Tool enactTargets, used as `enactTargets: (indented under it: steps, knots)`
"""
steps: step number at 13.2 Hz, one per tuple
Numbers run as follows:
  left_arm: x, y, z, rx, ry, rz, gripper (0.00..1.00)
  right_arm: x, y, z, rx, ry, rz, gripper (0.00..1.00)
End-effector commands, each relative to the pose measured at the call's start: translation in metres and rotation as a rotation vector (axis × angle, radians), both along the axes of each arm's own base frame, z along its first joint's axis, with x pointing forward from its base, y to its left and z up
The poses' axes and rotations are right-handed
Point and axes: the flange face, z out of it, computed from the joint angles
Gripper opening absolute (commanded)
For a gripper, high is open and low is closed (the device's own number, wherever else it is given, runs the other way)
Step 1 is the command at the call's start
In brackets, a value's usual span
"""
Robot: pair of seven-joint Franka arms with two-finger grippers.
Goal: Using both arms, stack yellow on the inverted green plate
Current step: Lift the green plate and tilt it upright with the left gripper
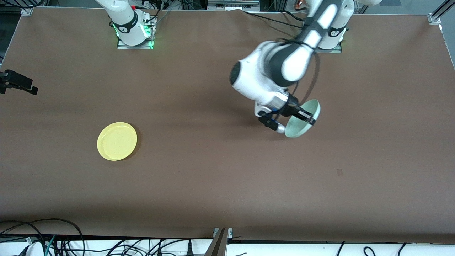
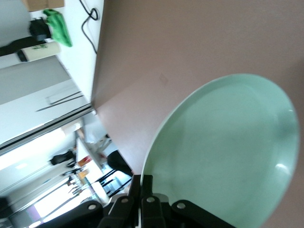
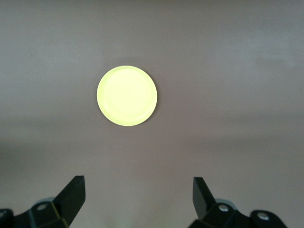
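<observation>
Green plate (image 1: 303, 119), light, stiff, slick, hangs tilted, rim pinched in left gripper (image 1: 305, 116) jaws; yellow (image 1: 117, 140) lies at 9 o'clock under right gripper (image 3: 137, 194), jaws spread.

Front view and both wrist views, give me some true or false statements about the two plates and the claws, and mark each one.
1. The left claw is shut on the green plate's rim. True.
2. The green plate lies flat on the table. False: it is held tilted in the air.
3. The yellow plate lies flat toward the right arm's end of the table. True.
4. The right claw grips the yellow plate. False: it is open, high above that plate.
5. The yellow plate is stacked on the green one. False: they are well apart.
</observation>
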Motion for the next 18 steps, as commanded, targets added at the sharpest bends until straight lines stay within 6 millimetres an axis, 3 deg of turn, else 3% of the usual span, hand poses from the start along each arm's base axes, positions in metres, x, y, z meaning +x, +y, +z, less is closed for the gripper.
enactTargets:
  steps: [1,3,5,7,8,10,14,16,18]
  knots:
    - [-0.019,-0.025,-0.043,0.170,-0.052,-0.031,0.00,-0.002,-0.007,0.003,0.005,-0.005,-0.004,1.00]
    - [-0.037,-0.042,-0.066,0.303,-0.105,-0.082,0.00,-0.002,-0.006,0.002,0.006,-0.004,-0.002,1.00]
    - [-0.048,-0.052,-0.068,0.326,-0.164,-0.067,0.00,-0.001,-0.006,0.002,0.006,-0.002,-0.002,1.00]
    - [-0.046,-0.066,-0.054,0.390,-0.256,-0.050,0.00,-0.001,-0.006,0.002,0.006,-0.002,-0.002,1.00]
    - [-0.054,-0.081,-0.063,0.397,-0.269,-0.058,0.00,-0.001,-0.006,0.002,0.006,-0.002,-0.002,1.00]
    - [-0.063,-0.098,-0.078,0.384,-0.317,-0.057,0.00,-0.001,-0.006,0.002,0.007,-0.003,-0.002,1.00]
    - [-0.077,-0.111,-0.096,0.293,-0.432,-0.010,0.00,-0.001,-0.006,0.002,0.007,-0.004,-0.004,1.00]
    - [-0.094,-0.125,-0.120,0.266,-0.465,-0.040,0.00,-0.001,-0.006,0.002,0.007,-0.004,-0.004,1.00]
    - [-0.105,-0.133,-0.124,0.249,-0.472,-0.044,0.00,-0.001,-0.007,0.002,0.007,-0.004,-0.005,1.00]
